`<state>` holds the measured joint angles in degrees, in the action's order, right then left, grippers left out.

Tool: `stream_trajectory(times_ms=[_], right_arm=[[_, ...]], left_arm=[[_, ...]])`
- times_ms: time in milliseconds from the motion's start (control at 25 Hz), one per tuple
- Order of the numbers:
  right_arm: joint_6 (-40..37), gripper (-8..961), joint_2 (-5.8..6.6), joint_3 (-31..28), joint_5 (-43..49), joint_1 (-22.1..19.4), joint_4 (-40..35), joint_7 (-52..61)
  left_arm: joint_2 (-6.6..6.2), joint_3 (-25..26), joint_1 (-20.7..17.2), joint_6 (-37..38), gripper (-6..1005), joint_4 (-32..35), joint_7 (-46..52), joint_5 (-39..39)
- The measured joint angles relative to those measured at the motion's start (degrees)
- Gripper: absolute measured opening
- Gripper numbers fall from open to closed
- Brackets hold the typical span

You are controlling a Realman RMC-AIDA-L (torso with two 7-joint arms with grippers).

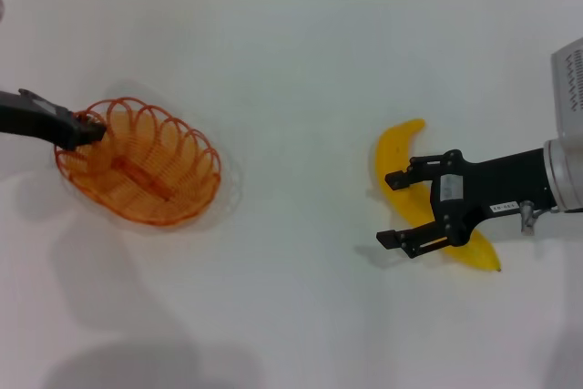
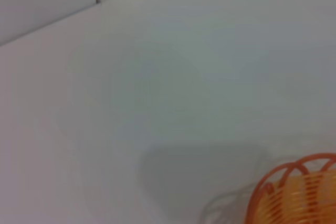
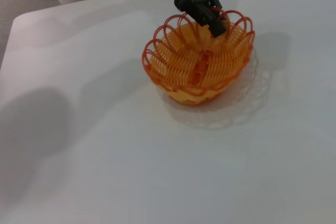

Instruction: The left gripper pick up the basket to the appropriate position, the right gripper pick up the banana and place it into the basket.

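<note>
While the left gripper (image 1: pixel 91 127) is closing on the rim of the basket (image 1: pixel 146 166), I take the basket as my landmark for every position below. The grip is closing on the rim section farthest from the banana (image 1: pixel 401 157); the right wrist view shows the fingers at the rim there, not yet pinched shut. The basket's shadow lies offset beneath it, so I judge it may be slightly raised, though I cannot confirm this.

The banana lies on the white table (image 1: pixel 291 61), well apart from the basket on the robot's right. The right gripper (image 1: pixel 399 209) hovers over the banana's middle with its fingers spread apart, one tip over the banana, the other over the table beside it. Contact is not visible.

Handling notes, as I judge them:
- Basket: light, open wire, springy; a one-sided rim hold will let it tilt.
- Banana: smooth, plastic-looking skin, probably light and rigid, and slippery.
- Recommended hold: across the thick middle, where the sides run most nearly parallel.
- Avoid the tapered ends; the fingers could slide off.
</note>
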<state>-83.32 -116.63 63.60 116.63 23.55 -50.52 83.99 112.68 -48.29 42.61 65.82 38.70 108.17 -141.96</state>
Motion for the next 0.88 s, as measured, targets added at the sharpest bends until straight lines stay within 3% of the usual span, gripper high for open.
stream_trajectory(times_ms=[400, 760, 880], right_arm=[[0.0, 894, 0.00, 0.0, 0.0, 0.0, 0.0, 0.1], [0.0, 894, 0.00, 0.0, 0.0, 0.3, -0.3, 0.2], [0.0, 894, 0.00, 0.0, 0.0, 0.6, -0.3, 0.3]], left_arm=[[0.51, 0.0, -0.7, 6.9, 93, 2.7, -0.1, 8.2], [3.75, 0.4, -3.4, 0.4, 75, 1.6, 0.3, 16.0], [3.96, 0.1, -4.1, -2.9, 73, -1.1, 0.1, 19.8]])
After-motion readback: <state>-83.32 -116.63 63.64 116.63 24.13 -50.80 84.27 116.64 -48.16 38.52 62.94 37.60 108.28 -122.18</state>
